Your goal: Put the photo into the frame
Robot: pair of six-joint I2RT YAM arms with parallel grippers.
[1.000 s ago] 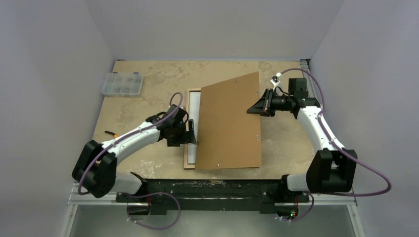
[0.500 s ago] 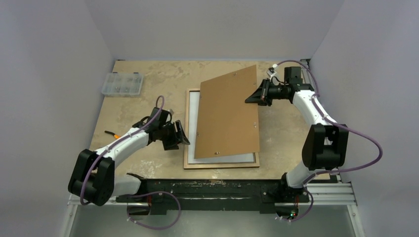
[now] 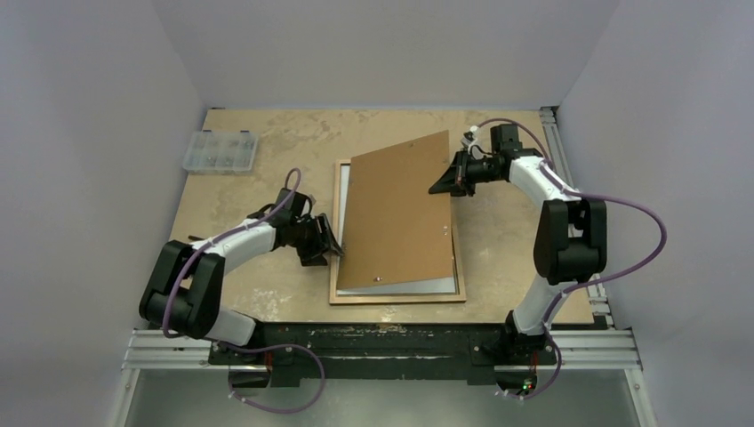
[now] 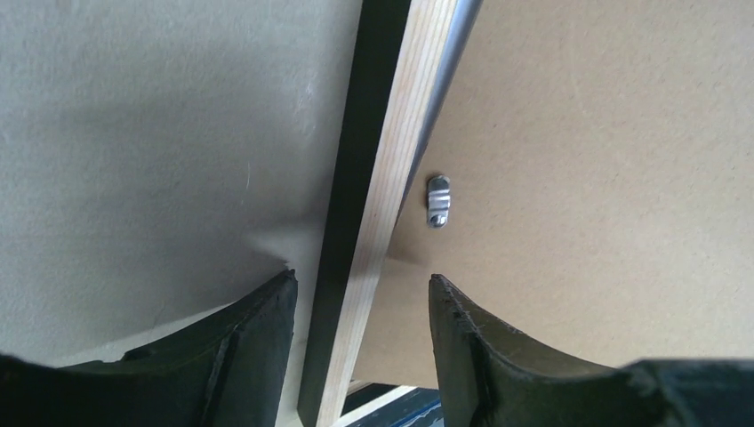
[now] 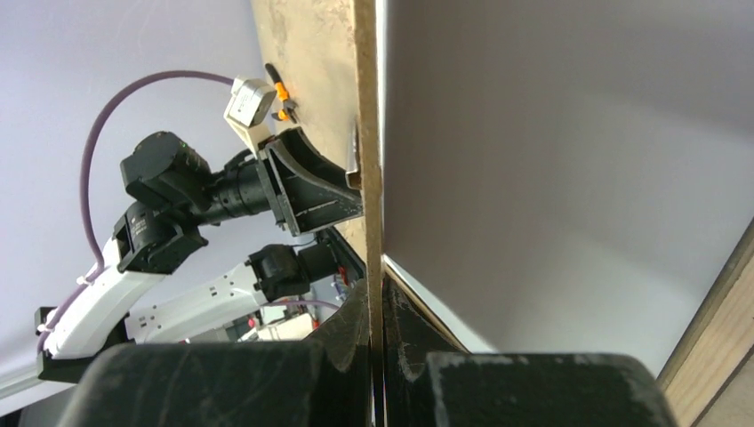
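Note:
The frame (image 3: 400, 298) lies flat on the table, its tan wood back up. A pale sheet (image 3: 418, 286) lies inside it; no printed face of the photo shows. My right gripper (image 3: 447, 181) is shut on the upper right edge of the brown backing board (image 3: 396, 218), held tilted over the frame. In the right wrist view the fingers (image 5: 351, 311) pinch the board (image 5: 366, 133) edge-on. My left gripper (image 3: 331, 247) is open at the frame's left rail. In the left wrist view its jaws (image 4: 361, 280) straddle that rail (image 4: 382, 222), with the board (image 4: 622, 178) above.
A clear plastic parts box (image 3: 220, 151) stands at the far left of the table. A small black and orange tool (image 3: 199, 240) lies by the left edge. Grey walls close in on both sides. The metal rail runs along the near edge.
The right gripper has carried the board a little leftward and lower, still tilted over the frame. The left gripper drew back left, then settled at the frame's left rail.

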